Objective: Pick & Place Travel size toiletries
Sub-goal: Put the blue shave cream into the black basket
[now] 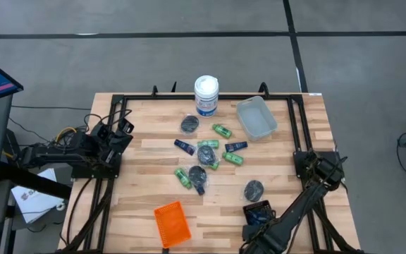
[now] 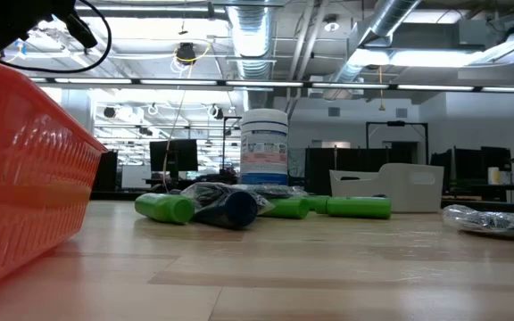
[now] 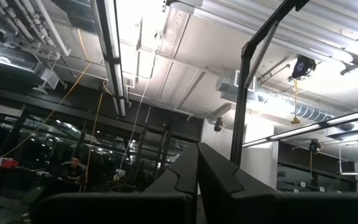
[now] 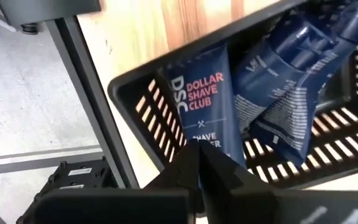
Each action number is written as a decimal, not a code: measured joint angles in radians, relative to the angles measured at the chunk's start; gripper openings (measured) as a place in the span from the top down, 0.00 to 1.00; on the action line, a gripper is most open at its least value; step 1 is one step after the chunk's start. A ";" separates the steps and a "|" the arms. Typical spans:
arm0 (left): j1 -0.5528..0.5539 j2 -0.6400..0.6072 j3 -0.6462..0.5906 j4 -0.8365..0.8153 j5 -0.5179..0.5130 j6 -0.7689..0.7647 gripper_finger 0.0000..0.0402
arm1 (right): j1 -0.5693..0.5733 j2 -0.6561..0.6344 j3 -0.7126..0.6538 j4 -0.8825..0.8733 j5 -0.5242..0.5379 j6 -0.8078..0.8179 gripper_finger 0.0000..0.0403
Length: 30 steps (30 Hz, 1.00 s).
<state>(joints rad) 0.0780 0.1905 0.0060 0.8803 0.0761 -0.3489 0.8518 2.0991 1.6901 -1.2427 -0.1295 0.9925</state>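
R gripper point(image 4: 199, 163), fingers closed w/ nothing between, hangs over black tray point(image 4: 143, 93) holding dark blue tubes point(image 4: 205, 99). Farther off mid-table: green bottles point(image 1: 222, 130), wrapped pucks point(image 1: 254, 189). L gripper point(image 3: 197, 171) closed, parked at table's left edge.

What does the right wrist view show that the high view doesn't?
Only the right wrist view shows three dark blue tubes lying inside the black tray, one reading Dollar Shave Club. Only the high view shows the scattered toiletries, white canister, clear tray, orange tray and left gripper. Both show the black tray and right gripper, shut.
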 joint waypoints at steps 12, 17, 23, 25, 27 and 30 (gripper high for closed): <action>0.000 0.000 0.000 0.000 0.000 -0.010 1.00 | -0.100 -0.006 0.132 -0.203 0.250 -0.042 0.98; 0.000 0.000 0.000 0.000 0.000 -0.009 1.00 | -0.213 -0.008 0.163 -0.220 0.428 -0.104 0.92; 0.000 0.000 0.000 0.000 0.003 -0.009 1.00 | -0.382 -0.008 0.122 -0.234 0.429 -0.158 0.74; 0.000 0.000 0.000 0.000 0.007 -0.009 1.00 | -0.437 -0.008 0.104 -0.263 0.441 -0.221 0.66; 0.000 0.000 0.000 0.000 0.008 -0.019 1.00 | -0.490 -0.008 0.089 -0.283 0.456 -0.295 0.58; 0.000 0.000 0.000 0.000 0.008 -0.030 1.00 | -0.566 -0.008 0.071 -0.274 0.462 -0.421 0.50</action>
<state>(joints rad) 0.0780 0.1905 0.0059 0.8799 0.0841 -0.3790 0.2856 2.0914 1.7612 -1.5171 0.3322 0.5716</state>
